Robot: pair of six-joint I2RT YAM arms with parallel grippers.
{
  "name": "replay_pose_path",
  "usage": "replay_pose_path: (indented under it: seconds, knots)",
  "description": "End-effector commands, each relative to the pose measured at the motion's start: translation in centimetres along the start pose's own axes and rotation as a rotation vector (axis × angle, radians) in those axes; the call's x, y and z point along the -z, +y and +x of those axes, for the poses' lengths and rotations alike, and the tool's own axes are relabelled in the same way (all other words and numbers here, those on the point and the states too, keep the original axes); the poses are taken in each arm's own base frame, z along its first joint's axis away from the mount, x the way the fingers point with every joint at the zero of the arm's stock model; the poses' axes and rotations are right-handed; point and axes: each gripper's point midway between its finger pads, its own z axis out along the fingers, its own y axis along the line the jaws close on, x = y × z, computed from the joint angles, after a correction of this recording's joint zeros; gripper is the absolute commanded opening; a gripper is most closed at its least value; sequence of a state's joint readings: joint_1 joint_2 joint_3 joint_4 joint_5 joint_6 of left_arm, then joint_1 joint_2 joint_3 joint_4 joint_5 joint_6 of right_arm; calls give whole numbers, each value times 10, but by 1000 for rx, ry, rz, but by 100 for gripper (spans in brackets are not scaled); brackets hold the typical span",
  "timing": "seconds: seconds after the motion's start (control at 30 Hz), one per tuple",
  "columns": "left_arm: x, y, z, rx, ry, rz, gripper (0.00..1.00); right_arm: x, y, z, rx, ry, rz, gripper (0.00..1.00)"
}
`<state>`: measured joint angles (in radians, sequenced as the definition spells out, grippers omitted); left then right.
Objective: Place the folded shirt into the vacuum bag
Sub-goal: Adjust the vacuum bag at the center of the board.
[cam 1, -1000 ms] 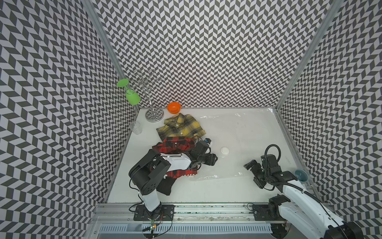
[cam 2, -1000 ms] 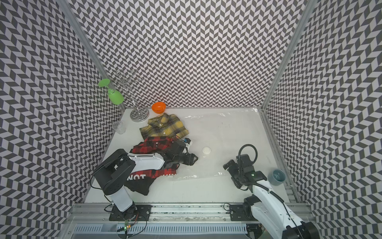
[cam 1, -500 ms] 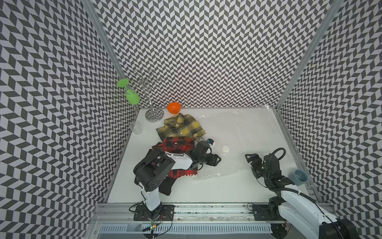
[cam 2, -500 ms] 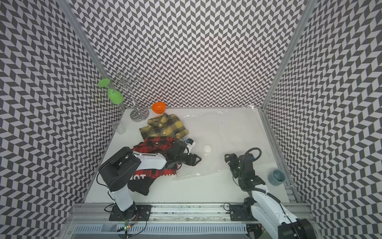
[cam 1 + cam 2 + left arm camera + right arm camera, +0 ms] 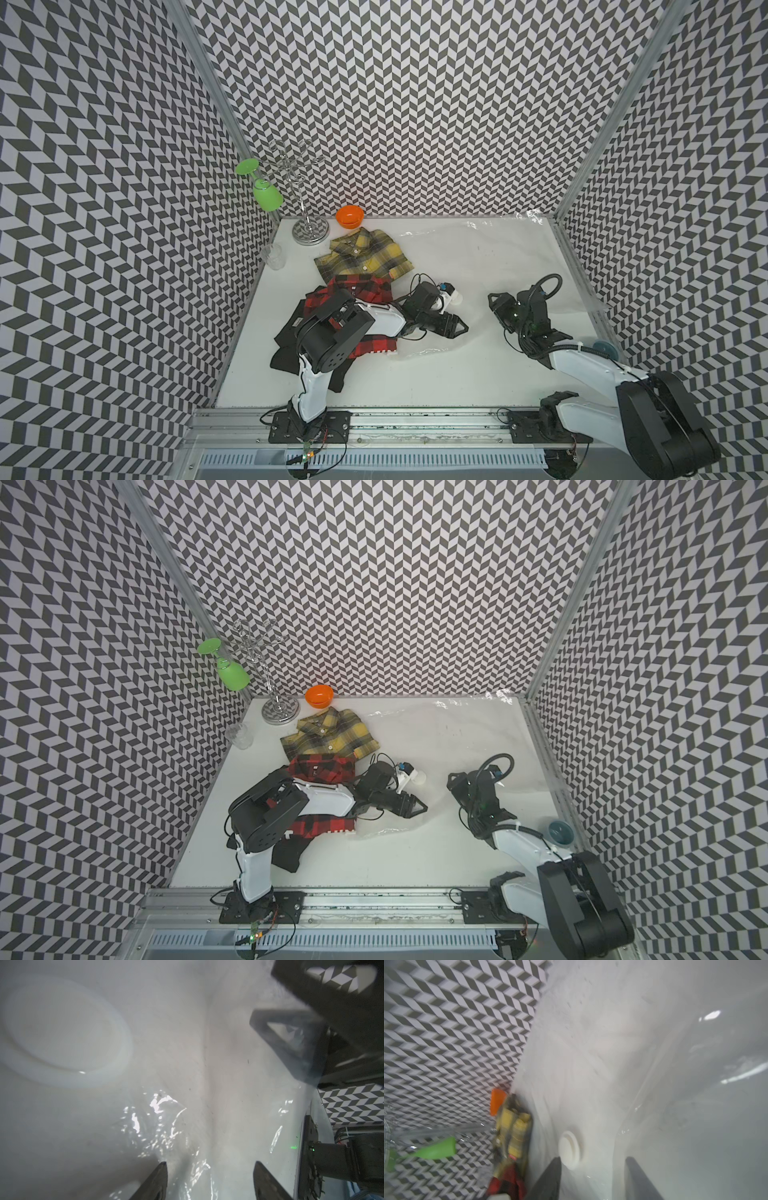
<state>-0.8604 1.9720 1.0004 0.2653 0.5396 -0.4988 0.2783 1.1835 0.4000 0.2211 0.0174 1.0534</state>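
Observation:
The clear vacuum bag [image 5: 490,257] lies flat over the table's right half, its round white valve [image 5: 457,297] near the centre. A red plaid folded shirt [image 5: 361,289] lies under my left arm, on a black garment [image 5: 286,353]. A yellow plaid shirt [image 5: 363,257] lies behind it. My left gripper [image 5: 459,329] is open, low at the bag's crinkled near edge. In the left wrist view, plastic glints between its fingers [image 5: 160,1180] and the valve [image 5: 64,1036] is close. My right gripper [image 5: 498,305] hovers right of the valve [image 5: 570,1152], its jaws apart over a plastic fold.
At the back left stand a wire glass rack [image 5: 307,199] with a hanging green wineglass [image 5: 268,195], an orange bowl [image 5: 350,216] and a clear cup [image 5: 274,256]. A small blue bowl [image 5: 602,347] sits by the right wall. Patterned walls close in three sides.
My right arm has swung back from the front edge toward the valve, and its jaws have narrowed. My left gripper has slid right along the bag's edge.

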Motion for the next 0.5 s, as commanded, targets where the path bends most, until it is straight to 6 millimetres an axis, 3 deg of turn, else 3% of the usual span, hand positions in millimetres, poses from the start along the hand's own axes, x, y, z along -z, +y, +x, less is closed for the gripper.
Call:
replay_pose_path:
  seconds: [0.0,0.1,0.23,0.3,0.33,0.47]
  knots:
    - [3,-11,26,-2,115,25,67,7,40,-34,88,-120,-45,19]
    - [26,-34,-1,-56,54,57,67,17,62,-45,156,-140,-70,1]
    - [76,-68,-48,-127,-81,77,67,35,97,-64,200,-171,-116,0]
    - [106,-79,-72,-153,-152,76,67,48,125,-73,212,-180,-174,0]
    - [125,-85,-86,-166,-199,71,67,57,147,-76,404,-183,-211,0]
    - [202,-96,-135,-185,-424,23,67,81,216,-88,607,-165,-301,0]
